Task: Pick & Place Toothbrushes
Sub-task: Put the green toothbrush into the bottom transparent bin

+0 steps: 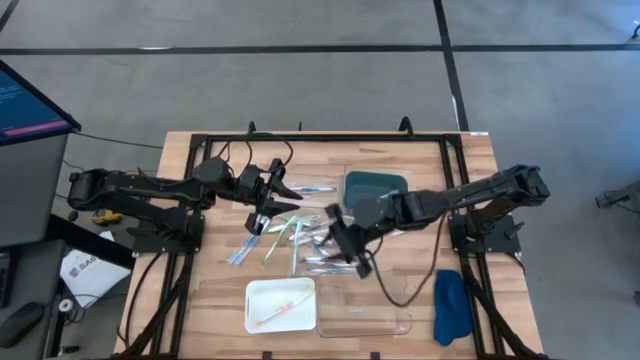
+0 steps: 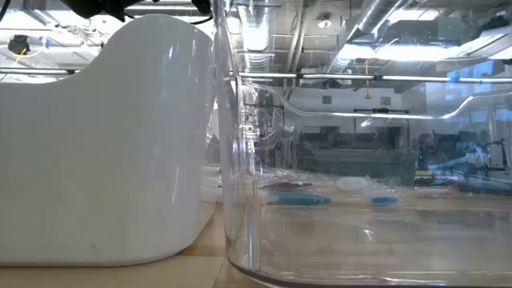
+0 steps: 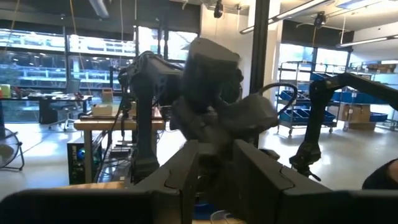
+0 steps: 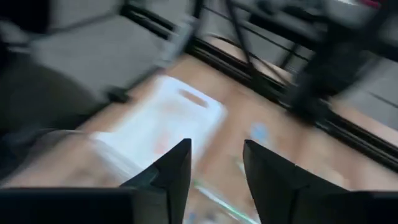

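Toothbrushes (image 1: pixel 290 232), thin light-blue, white and green sticks, lie scattered on the wooden table's middle; two blue ones (image 2: pixel 304 198) show through a clear tray. One orange-pink toothbrush (image 1: pixel 280 312) lies in the white tray (image 1: pixel 255 295). My left gripper (image 1: pixel 280 198) hovers open over the heap's far-left part, pointing level toward the table's right, with its fingers (image 3: pixel 180 177) spread. My right gripper (image 1: pixel 352 250) is open over the heap's right end, with nothing between its fingers (image 4: pixel 177 171). The white tray (image 4: pixel 168 121) lies closer to the near edge.
A clear tray (image 1: pixel 392 322) stands right of the white tray at the near edge. A teal tray (image 1: pixel 375 185) sits at the far middle, partly under my right arm. A blue cloth (image 1: pixel 452 305) lies near the right edge. The black frame (image 1: pixel 320 138) borders the table.
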`<state>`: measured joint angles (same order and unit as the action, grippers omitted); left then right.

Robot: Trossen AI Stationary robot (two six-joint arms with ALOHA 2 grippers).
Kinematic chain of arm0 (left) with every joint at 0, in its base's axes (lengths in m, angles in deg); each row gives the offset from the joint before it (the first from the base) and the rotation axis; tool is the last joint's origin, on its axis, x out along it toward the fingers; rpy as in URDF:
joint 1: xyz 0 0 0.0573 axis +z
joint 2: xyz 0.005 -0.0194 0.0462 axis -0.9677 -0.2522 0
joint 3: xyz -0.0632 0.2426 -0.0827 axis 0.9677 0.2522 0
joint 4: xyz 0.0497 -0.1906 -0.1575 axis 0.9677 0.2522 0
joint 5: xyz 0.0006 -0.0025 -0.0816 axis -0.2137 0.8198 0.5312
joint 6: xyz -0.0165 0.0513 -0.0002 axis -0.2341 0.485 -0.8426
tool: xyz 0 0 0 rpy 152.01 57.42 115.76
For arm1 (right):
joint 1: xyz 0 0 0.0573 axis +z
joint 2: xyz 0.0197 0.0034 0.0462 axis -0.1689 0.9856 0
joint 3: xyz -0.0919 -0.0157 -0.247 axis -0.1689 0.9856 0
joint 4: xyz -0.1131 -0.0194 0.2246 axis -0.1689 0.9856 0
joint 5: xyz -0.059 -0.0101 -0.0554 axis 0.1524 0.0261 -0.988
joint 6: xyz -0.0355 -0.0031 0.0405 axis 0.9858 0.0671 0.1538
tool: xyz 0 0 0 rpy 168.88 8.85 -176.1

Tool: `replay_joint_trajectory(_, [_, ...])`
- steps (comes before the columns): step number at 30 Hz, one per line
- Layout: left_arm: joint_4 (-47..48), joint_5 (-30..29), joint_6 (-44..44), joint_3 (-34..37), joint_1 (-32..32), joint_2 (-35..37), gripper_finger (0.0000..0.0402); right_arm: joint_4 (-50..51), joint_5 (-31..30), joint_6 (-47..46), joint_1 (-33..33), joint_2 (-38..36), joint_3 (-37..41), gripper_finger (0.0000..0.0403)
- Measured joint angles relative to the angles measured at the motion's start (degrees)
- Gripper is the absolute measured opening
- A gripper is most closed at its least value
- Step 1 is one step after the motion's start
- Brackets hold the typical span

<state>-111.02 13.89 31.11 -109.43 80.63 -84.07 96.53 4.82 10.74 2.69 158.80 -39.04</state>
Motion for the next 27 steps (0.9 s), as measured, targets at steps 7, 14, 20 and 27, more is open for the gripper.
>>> replay_joint_trajectory(7, [0.0,-1.4,2.4,0.0,0.0,0.0,0.0095,1.6,23.2,-2.5,-6.2,-3.5,0.3,0.0113])
replay_joint_trajectory(14, [0.0,-2.4,3.1,0.0,0.0,0.0,0.0095,-15.6,30.8,-13.6,-13.4,-10.3,11.9,0.0086])
replay_joint_trajectory(20, [0.0,-2.4,3.9,0.0,0.0,0.0,0.0095,-29.4,18.0,-20.4,-17.6,-20.3,23.5,0.0066])
replay_joint_trajectory(27, [7.9,-4.3,4.2,-1.1,0.4,-0.4,0.0095,-28.6,2.9,-22.1,-17.8,-30.0,29.4,0.0063])
